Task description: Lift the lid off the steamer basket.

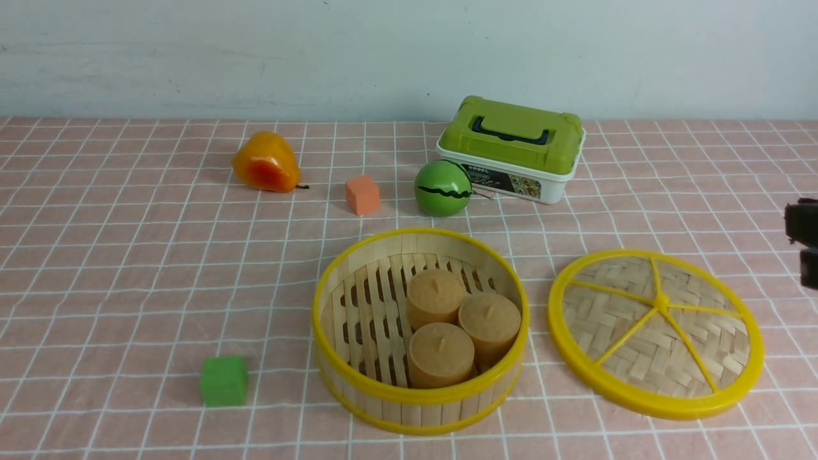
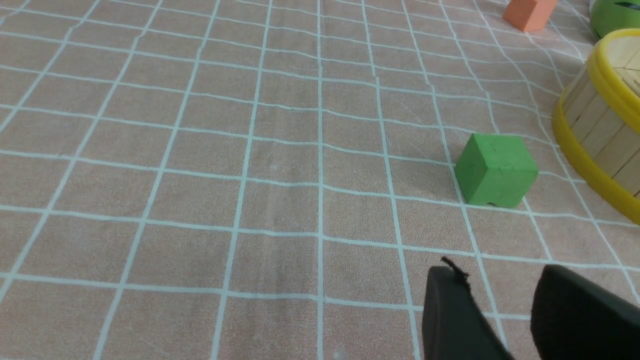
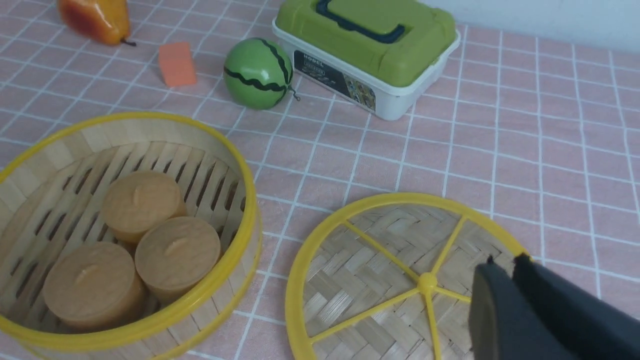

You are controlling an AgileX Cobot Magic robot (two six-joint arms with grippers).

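The steamer basket stands uncovered at the centre front, with three tan round cakes inside. It also shows in the right wrist view, and its wall shows in the left wrist view. The lid lies flat on the cloth just right of the basket, apart from it. My right gripper is at the right edge, shut and empty. In its wrist view it hovers over the lid's outer part. My left gripper is open and empty over bare cloth.
A green cube sits left of the basket, near my left gripper. Behind the basket are an orange pear, an orange cube, a green watermelon ball and a green-lidded white box.
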